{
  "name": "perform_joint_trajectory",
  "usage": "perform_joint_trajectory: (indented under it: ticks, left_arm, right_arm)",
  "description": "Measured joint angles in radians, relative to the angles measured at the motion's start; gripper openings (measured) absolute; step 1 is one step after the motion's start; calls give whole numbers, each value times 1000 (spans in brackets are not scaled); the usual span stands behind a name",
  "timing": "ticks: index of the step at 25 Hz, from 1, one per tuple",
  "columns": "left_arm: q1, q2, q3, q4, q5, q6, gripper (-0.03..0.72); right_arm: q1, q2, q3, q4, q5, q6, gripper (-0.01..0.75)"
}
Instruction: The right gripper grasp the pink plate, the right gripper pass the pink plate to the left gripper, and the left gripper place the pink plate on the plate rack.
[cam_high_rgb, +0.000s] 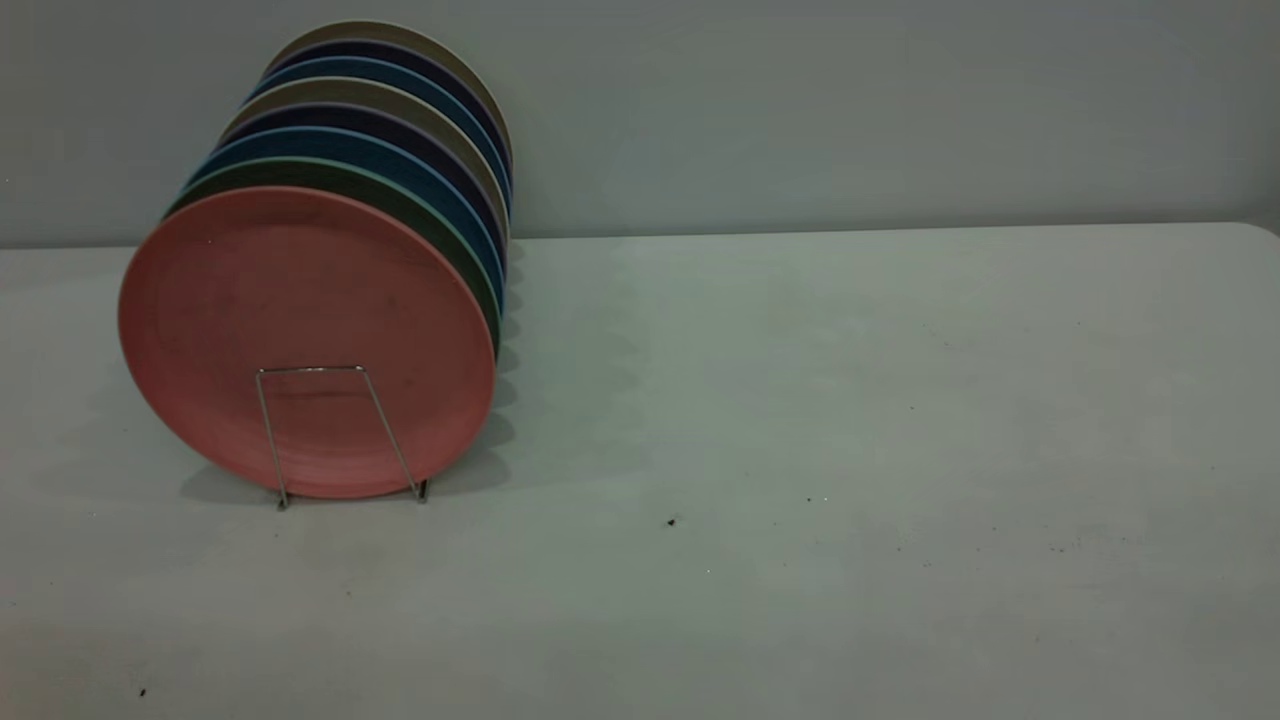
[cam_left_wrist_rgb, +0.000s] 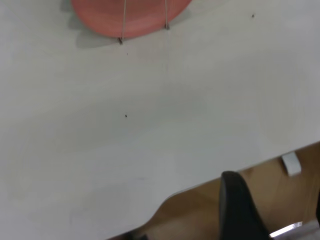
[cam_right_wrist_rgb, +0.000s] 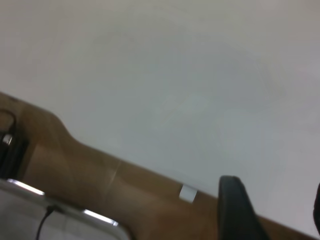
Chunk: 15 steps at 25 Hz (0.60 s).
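The round salmon-pink matte plate (cam_high_rgb: 305, 330) stands upright in the thin silver wire rack (cam_high_rgb: 340, 435) on the pale counter (cam_high_rgb: 800, 450); both arms' tools are partly open.

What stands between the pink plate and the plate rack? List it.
Nothing visible: the pink plate already stands upright in the plate rack, foremost in the row of plates, behind the front wire loop. Neither gripper appears in the exterior view.

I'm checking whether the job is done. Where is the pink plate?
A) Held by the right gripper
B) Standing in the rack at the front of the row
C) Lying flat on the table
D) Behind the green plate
B: the pink plate stands on edge in the rack, ahead of the other plates; no gripper holds it.
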Motion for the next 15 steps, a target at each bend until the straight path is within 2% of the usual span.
perform_joint_trajectory:
  ticks: [7,15]
  left_arm:
    - [0,-219,28,69,16,-49,404]
    - [0,-237,74,138,11,-52,404]
  right_arm:
    - [0,-178,47,5,-1,-49,388]
    - [0,-198,116,52,-96,-85,388]
